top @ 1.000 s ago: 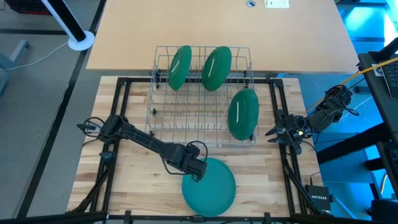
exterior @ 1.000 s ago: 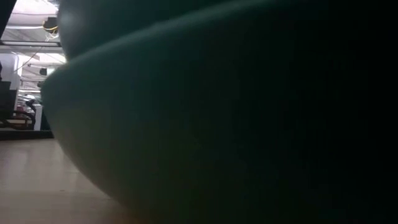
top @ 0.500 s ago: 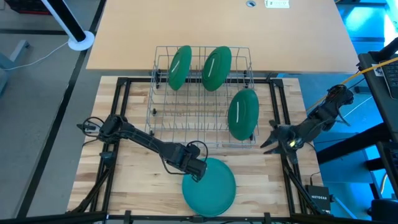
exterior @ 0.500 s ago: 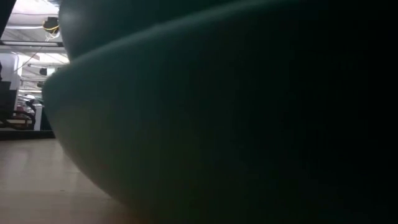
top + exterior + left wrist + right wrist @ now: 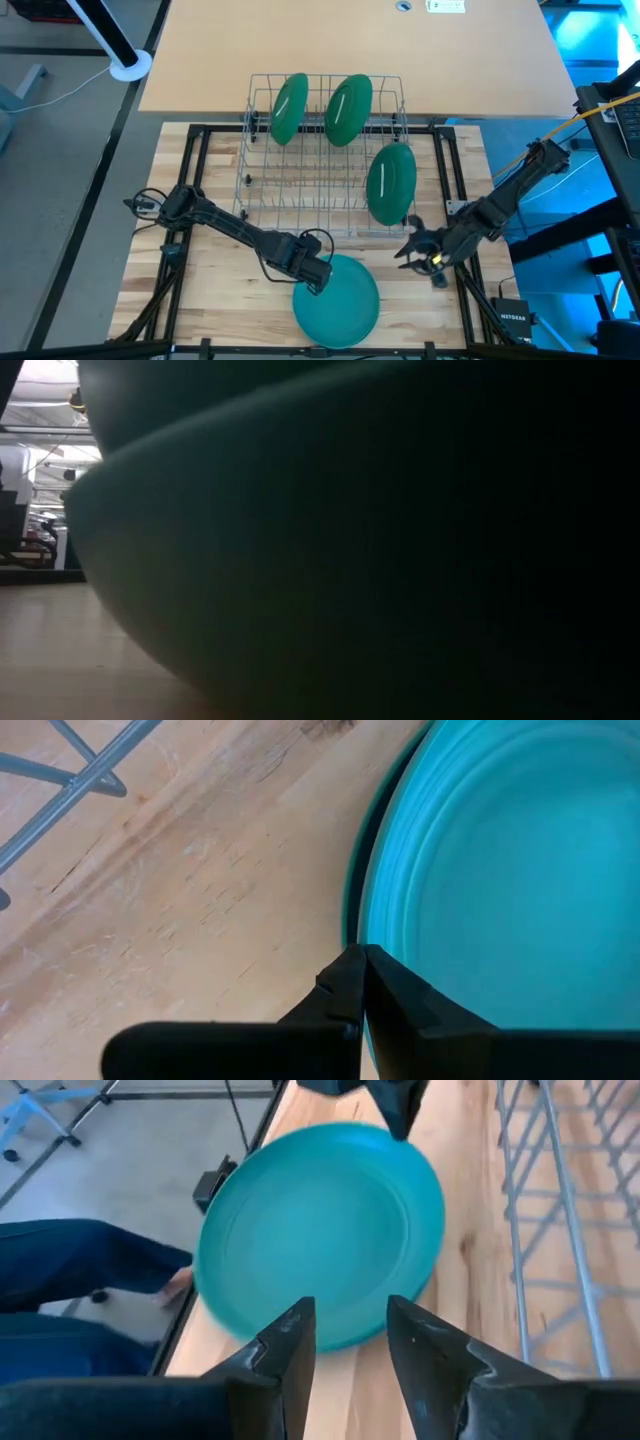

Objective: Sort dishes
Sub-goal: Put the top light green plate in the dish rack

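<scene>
we count four plates in the high view. three green plates stand on edge in the wire rack [image 5: 325, 160]: one at the far left [image 5: 289, 107], one at the far middle [image 5: 347, 108], and one nearer on the rack's right side [image 5: 390, 183]. the fourth, a teal plate [image 5: 337, 300], lies flat on the wooden table [image 5: 210, 290] just in front of the rack, near the table's front edge.

the low view is almost wholly filled by a dark curved surface close to the lens [image 5: 380, 550], and we cannot make out what it is; only a strip of table and a sliver of room show at its left. in the left wrist view the teal plate is cut off, and just a corner of the rack's wire is visible. in the right wrist view a person's blue sleeve and hand [image 5: 90, 1280] show beyond the table's edge.

the left arm reaches across the table in front of the rack, and the left gripper [image 5: 313, 280] sits at the teal plate's rim with its fingers pressed together. the right arm comes in from the right, and the right gripper [image 5: 408, 246] hangs just off the rack's front right corner, pointing toward the teal plate, its fingers [image 5: 290, 1342] spread apart and empty.
</scene>
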Robot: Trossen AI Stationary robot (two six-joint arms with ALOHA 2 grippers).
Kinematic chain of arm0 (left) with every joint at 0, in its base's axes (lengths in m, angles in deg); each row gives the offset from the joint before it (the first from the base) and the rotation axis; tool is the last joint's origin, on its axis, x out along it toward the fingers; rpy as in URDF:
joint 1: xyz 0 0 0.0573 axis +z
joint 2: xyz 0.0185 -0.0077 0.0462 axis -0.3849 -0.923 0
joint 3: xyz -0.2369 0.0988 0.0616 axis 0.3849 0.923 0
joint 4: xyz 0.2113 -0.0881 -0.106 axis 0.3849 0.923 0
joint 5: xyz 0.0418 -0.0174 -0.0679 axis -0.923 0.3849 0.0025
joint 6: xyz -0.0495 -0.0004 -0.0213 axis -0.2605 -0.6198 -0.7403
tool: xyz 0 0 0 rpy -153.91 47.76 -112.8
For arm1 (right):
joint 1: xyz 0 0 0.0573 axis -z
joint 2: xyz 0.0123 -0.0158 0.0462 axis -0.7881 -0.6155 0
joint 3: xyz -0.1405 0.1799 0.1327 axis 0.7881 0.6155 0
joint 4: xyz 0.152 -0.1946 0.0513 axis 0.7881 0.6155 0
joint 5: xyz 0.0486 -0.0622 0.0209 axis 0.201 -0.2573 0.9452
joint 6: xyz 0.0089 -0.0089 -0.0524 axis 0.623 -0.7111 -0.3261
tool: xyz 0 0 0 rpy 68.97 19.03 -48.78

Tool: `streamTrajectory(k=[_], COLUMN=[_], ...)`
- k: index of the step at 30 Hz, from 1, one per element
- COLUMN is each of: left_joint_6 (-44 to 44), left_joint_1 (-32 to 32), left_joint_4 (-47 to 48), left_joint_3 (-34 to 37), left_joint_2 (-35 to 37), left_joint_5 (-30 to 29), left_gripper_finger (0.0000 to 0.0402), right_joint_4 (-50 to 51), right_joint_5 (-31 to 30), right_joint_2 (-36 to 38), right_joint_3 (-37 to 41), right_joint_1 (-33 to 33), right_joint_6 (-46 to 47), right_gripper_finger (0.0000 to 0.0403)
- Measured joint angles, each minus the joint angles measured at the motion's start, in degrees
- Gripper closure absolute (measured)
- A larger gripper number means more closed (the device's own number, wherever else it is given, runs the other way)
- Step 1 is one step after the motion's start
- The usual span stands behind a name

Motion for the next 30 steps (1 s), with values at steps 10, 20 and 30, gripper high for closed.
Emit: streamTrajectory(k=[10, 20, 30], left_joint_6=[1.5, 1.4, 1.44], left_joint_1=[-0.11, -1.06, -2.01], left_joint_4=[0.0, 0.01, 0.0], left_joint_3=[0.0, 0.0, 0.0], left_joint_2=[0.0, 0.0, 0.0], left_joint_5=[-0.19, -0.39, -0.39], left_gripper_finger=[0.0401, 0.0401, 0.0401], right_joint_4=[-5.29, -10.53, -16.91], right_joint_5=[-7.1, -9.55, -16.27], right_joint_2=[-14.26, -26.13, -33.23], right_joint_3=[0.0, 0.0, 0.0], right_joint_1=[0.02, 0.02, 0.02], right_joint_6=[-3.55, 8.34, 11.24], right_gripper_finger=[0.0271, 0.0271, 0.0272])
